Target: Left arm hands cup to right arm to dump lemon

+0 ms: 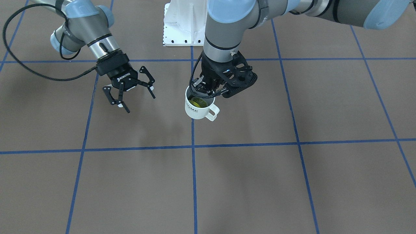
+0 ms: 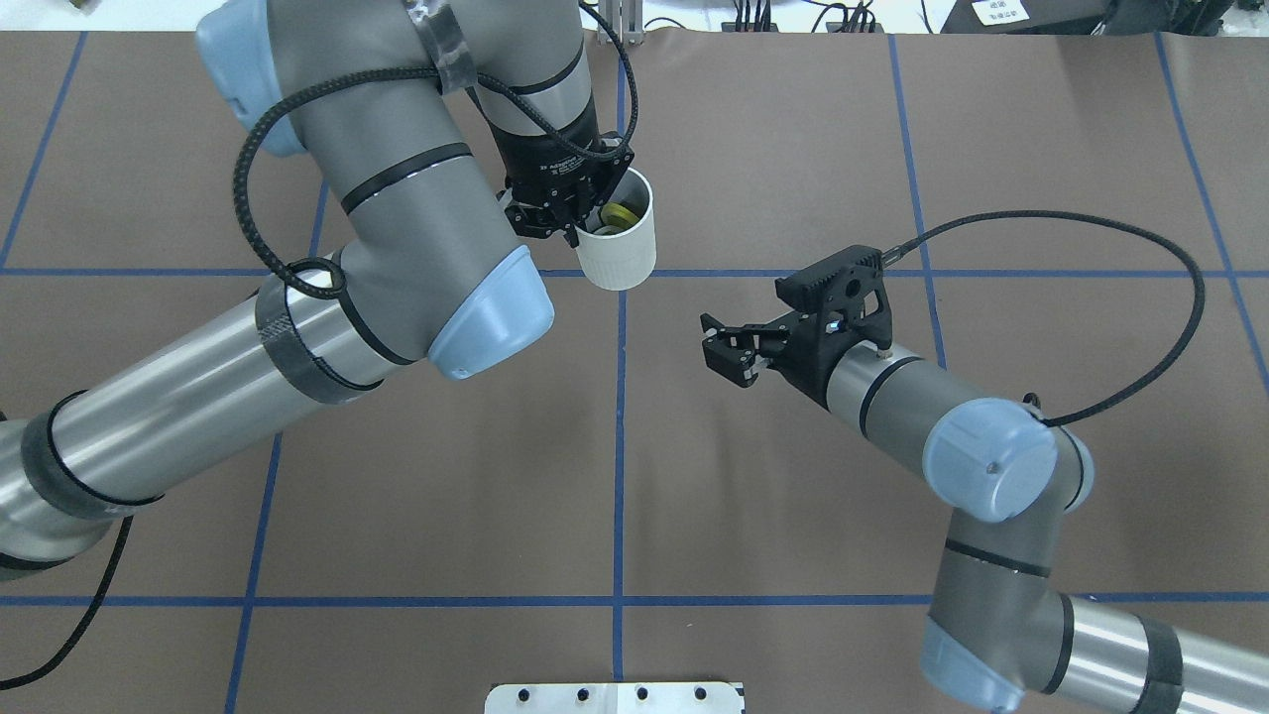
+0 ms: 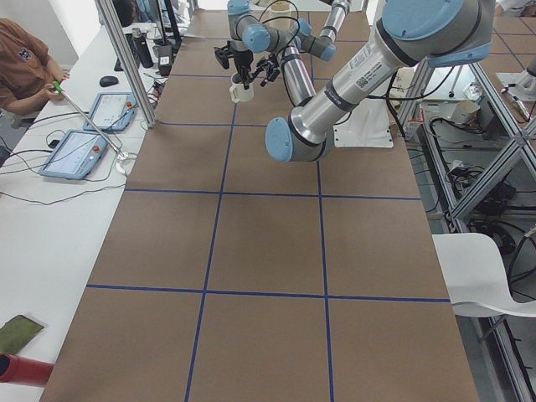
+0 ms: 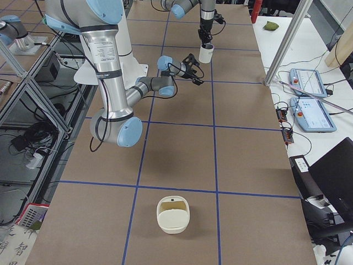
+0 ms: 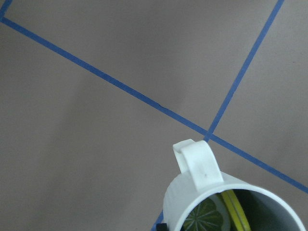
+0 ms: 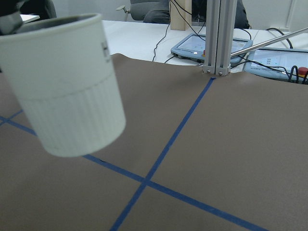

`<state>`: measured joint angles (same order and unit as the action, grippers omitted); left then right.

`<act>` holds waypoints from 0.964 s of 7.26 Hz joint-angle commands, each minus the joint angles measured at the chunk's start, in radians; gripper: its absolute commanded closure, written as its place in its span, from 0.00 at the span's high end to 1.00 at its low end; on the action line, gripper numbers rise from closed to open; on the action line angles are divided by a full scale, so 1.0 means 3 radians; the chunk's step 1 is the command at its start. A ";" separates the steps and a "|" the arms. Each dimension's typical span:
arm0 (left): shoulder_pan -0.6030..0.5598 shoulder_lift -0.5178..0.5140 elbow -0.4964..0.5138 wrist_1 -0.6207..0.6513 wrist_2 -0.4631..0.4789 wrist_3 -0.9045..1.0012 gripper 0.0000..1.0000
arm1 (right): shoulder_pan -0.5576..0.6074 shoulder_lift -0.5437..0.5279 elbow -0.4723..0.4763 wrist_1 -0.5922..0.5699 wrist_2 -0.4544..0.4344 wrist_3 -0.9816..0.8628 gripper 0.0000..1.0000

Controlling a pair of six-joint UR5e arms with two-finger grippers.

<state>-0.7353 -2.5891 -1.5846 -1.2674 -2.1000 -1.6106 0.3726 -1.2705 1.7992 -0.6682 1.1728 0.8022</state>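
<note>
An open gap lies between the right gripper and the cup; a gripper can pass there. The left gripper holds the cup by its rim. A white basket stands well apart.

I count two arms on this rig: the left arm and the right arm. Each carries one gripper, two in all: the left gripper and the right gripper. There is one worktop. I count one cup, one lemon and one white basket. Beside the worktop I count two tablets, the first tablet and the second tablet, one person and two chairs.
</note>
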 commanded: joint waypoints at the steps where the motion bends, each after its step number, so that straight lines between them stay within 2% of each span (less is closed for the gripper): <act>1: 0.0007 -0.0133 0.0153 0.0006 -0.0010 -0.0026 0.00 | -0.0346 0.0103 -0.0030 -0.0012 -0.0664 0.0000 0.99; 2: 0.0007 -0.0194 0.0249 0.0032 -0.0015 -0.0026 0.00 | -0.0444 0.0154 -0.0050 -0.0017 -0.0840 -0.0005 0.99; 4: 0.0052 -0.0353 0.0459 0.0093 -0.0026 -0.0026 0.00 | -0.0470 0.0246 -0.0091 -0.0017 -0.0968 -0.0035 0.99; 7: 0.0129 -0.0359 0.0409 0.0104 -0.0016 -0.0026 0.00 | -0.0480 0.0308 -0.0122 -0.0007 -0.1137 -0.0015 0.99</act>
<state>-0.7050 -2.6946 -1.4604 -1.2374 -2.1053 -1.6184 0.2295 -1.1821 1.7640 -0.6717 0.8595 0.7953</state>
